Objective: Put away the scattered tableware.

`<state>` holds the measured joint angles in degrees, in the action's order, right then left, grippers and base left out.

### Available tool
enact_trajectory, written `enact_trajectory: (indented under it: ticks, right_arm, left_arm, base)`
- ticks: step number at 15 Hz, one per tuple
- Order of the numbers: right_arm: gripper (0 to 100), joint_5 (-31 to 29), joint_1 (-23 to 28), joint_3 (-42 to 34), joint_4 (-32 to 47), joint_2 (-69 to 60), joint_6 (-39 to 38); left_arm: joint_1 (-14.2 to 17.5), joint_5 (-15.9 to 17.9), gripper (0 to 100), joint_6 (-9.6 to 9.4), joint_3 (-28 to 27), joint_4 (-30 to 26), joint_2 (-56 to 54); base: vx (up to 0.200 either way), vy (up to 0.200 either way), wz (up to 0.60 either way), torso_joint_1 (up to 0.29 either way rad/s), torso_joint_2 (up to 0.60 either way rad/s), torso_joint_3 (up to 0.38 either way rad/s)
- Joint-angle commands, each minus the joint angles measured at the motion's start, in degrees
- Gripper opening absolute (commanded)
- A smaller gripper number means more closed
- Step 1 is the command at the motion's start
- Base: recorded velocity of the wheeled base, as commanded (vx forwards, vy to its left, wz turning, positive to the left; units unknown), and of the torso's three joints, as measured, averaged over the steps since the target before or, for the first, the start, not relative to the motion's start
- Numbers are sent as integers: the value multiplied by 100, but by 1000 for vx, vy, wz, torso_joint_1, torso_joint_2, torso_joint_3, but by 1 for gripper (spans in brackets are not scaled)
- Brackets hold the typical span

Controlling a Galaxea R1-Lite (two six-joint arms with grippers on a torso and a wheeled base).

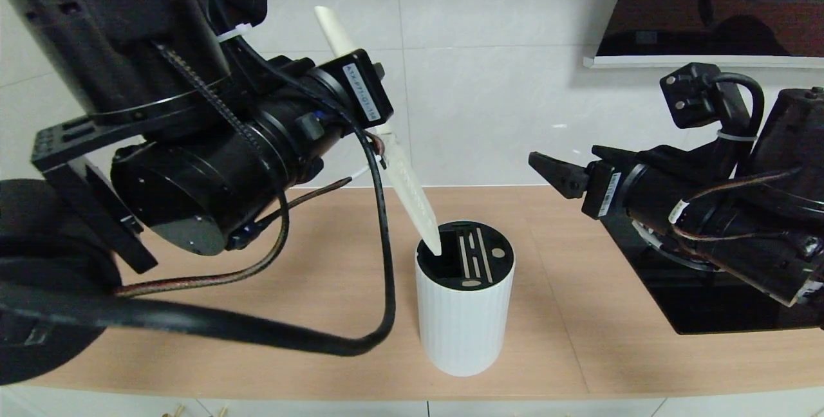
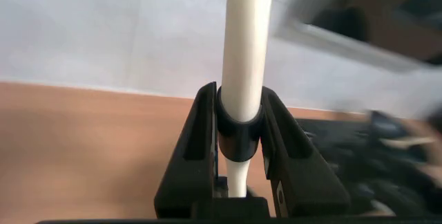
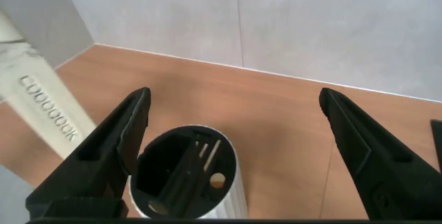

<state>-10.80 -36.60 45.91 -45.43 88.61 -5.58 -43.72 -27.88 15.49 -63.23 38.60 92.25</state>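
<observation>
A cream knife (image 1: 412, 192) is held handle-up and tilted, with its tip just at the open left slot of the white ribbed utensil holder (image 1: 463, 320). My left gripper (image 2: 239, 103) is shut on the knife's handle (image 2: 245, 37), above and to the left of the holder. The holder's black top insert (image 1: 479, 253) has narrow slots. My right gripper (image 3: 233, 99) hangs open above and to the right of the holder (image 3: 186, 175), holding nothing; the knife blade (image 3: 41, 106) shows beside its one finger. In the head view the right gripper's finger (image 1: 553, 172) points left.
The holder stands on a wooden counter (image 1: 270, 340) near its front edge. A black cooktop (image 1: 708, 307) lies on the counter at the right, under the right arm. A dark range hood (image 1: 708, 11) hangs on the tiled wall behind.
</observation>
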Motion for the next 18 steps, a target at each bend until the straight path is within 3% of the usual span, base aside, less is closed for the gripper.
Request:
enact_trajectory:
  ticks: [1, 2, 3, 6, 8, 18]
  right_arm:
    - [100, -1, 12, -3, -9, 86, 5]
    - [100, -1, 12, -3, -9, 68, 5]
    - [100, -1, 12, -3, -9, 68, 5]
    - [100, -10, 12, -12, -9, 112, 13]
    - [100, -10, 12, -12, -9, 104, 13]
    - [100, -10, 12, -65, -9, 130, 13]
  left_arm:
    - [-295, -297, 0, -310, 57, 315, 241]
    - [-322, -596, 0, -662, 83, 746, 487]
    - [-375, -719, 0, -881, 153, 1177, 672]
    - [-533, -789, 0, -1664, 584, 1950, 865]
    - [-621, -921, 0, -1927, 663, 2354, 979]
    - [-691, -1000, 0, -1910, 593, 2688, 1472]
  base:
    - [0, 0, 0, 0, 0, 0]
    - [0, 0, 0, 0, 0, 0]
    - [0, 0, 0, 0, 0, 0]
    - [0, 0, 0, 0, 0, 0]
    - [0, 0, 0, 0, 0, 0]
    - [0, 0, 0, 0, 0, 0]
